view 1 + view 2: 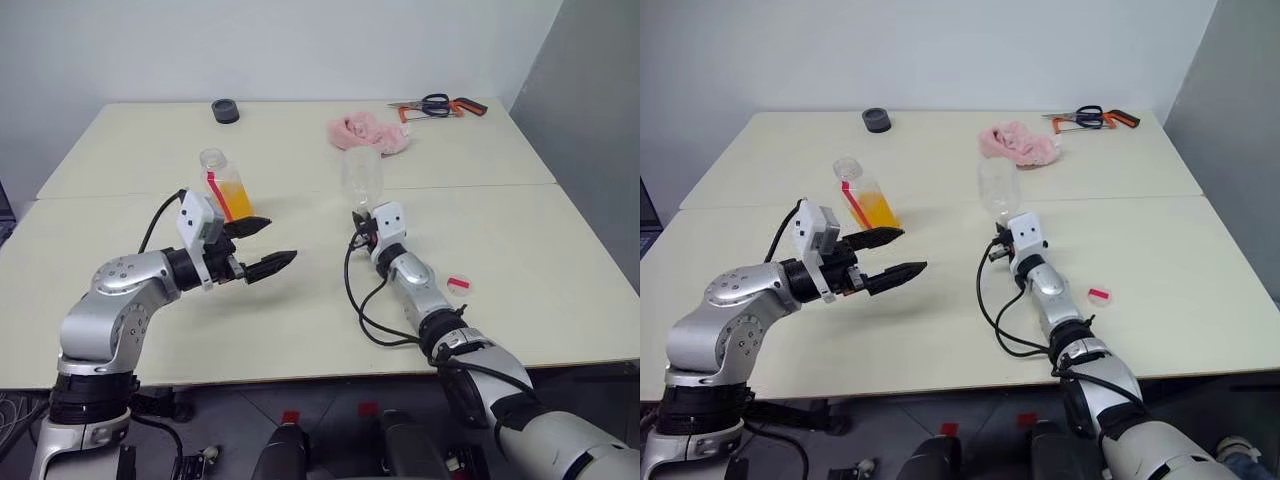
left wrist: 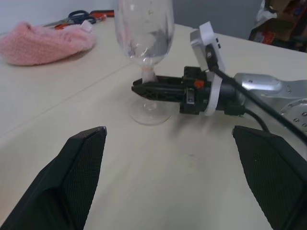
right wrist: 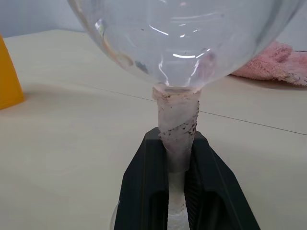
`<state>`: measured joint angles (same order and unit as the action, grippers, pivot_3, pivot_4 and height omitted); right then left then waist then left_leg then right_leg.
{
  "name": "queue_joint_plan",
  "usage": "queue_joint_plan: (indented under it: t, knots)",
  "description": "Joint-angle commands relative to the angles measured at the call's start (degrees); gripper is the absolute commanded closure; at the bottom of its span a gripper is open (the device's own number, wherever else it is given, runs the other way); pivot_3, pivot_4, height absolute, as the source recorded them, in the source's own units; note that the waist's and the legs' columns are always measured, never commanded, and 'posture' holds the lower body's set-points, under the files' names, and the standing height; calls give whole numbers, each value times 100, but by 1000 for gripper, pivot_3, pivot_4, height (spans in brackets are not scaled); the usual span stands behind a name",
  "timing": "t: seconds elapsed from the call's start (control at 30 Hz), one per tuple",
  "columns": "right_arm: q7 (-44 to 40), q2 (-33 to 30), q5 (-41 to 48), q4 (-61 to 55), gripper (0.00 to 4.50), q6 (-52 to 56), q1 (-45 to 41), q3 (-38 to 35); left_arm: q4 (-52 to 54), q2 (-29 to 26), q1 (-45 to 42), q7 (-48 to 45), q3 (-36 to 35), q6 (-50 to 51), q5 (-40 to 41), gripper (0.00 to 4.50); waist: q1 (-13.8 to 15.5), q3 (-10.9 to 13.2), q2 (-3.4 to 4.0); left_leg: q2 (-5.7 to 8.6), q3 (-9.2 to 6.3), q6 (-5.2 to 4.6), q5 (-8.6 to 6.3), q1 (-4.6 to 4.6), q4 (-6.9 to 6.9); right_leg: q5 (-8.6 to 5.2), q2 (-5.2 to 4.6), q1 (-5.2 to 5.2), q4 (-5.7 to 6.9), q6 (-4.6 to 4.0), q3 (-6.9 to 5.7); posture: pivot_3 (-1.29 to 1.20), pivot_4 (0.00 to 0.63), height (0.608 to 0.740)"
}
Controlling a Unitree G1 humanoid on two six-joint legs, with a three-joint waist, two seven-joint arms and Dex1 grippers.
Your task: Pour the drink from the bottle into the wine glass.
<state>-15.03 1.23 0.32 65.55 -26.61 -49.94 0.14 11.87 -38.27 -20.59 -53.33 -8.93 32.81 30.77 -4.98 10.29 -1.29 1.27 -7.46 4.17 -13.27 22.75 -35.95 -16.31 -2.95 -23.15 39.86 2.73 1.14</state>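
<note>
The bottle (image 1: pixel 225 185) stands uncapped on the left half of the table, tilted slightly in the picture, with the orange drink (image 1: pixel 237 202) filling its lower part. My left gripper (image 1: pixel 278 241) hovers open just in front and to the right of it, with nothing between its black fingers (image 2: pixel 79 175). The wine glass (image 1: pixel 361 175) stands at the table's middle and looks empty. My right gripper (image 3: pixel 176 139) is shut on its wrapped stem (image 3: pixel 178 122), just under the bowl. The glass's round foot (image 2: pixel 149 114) rests on the table.
A pink cloth (image 1: pixel 368 132) lies behind the glass. Scissors and an orange-handled tool (image 1: pixel 440 105) sit at the back right, and a black round object (image 1: pixel 226 110) at the back. A small red-and-white piece (image 1: pixel 458 284) lies right of my right arm. A seam (image 1: pixel 480 186) joins two tables.
</note>
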Motion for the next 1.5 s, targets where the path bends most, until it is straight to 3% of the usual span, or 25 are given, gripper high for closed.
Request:
queue_joint_plan:
  t: [0.03,0.27,1.17,1.3,1.5]
  knots:
    - [-94,26,-48,69,3379,78,146,5,235,-126,-123,-76,40,36,111,0,0,0,0,0,2,0,0,-2,1,0,0,1,0,0,2,0,150,740]
    - [-76,31,-36,-18,938,129,120,-23,160,-121,-156,-108,143,-26,71,0,2,0,0,0,3,0,0,-2,1,0,1,1,0,-1,4,0,150,740]
    - [-308,109,408,-1125,938,509,479,-252,-222,1,-53,-83,149,-521,-38,0,10,1,1,0,3,0,0,0,2,-1,1,-1,-1,-1,4,0,150,740]
    - [-269,107,398,-1149,1816,519,448,-255,-253,5,-13,-117,146,-597,-56,0,12,1,1,0,3,-1,0,0,1,-1,0,-1,-1,-1,4,0,150,740]
    - [-437,215,366,-1137,3940,477,388,-153,-240,-15,215,40,-48,-625,-49,0,3,1,1,0,4,-1,-1,0,2,-1,0,-1,0,-1,5,0,150,740]
